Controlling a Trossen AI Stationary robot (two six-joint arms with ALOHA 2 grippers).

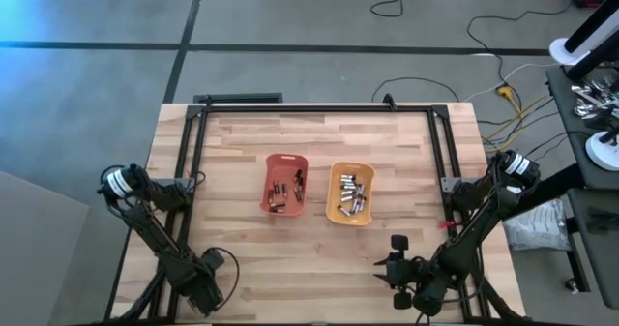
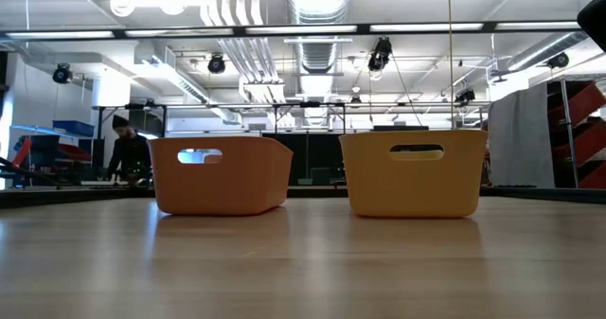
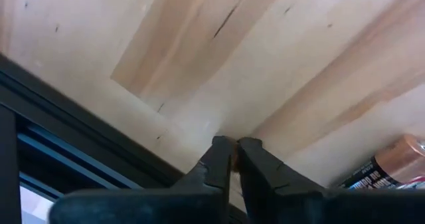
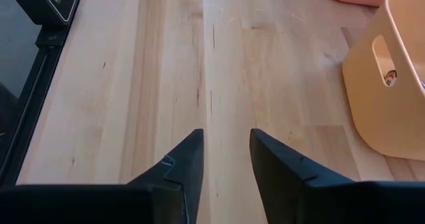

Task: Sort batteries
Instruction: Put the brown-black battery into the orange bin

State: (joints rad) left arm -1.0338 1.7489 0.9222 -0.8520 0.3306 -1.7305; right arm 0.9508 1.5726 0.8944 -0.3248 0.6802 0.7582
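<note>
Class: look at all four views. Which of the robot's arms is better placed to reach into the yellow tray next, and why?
Probably the right. Its pincer is open, sits below the yellow tray in the high view, and its wrist view shows that tray close ahead. The left pincer is shut at the table's left edge, farther off, nearer the orange tray.

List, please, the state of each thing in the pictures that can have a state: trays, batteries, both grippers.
Orange tray: upright on the table, holds mostly dark batteries.
Yellow tray: upright beside it, holds mostly silvery batteries.
Left gripper: shut, empty, low over the table's near left corner.
Right gripper: open, empty, above bare wood near the yellow tray.
</note>
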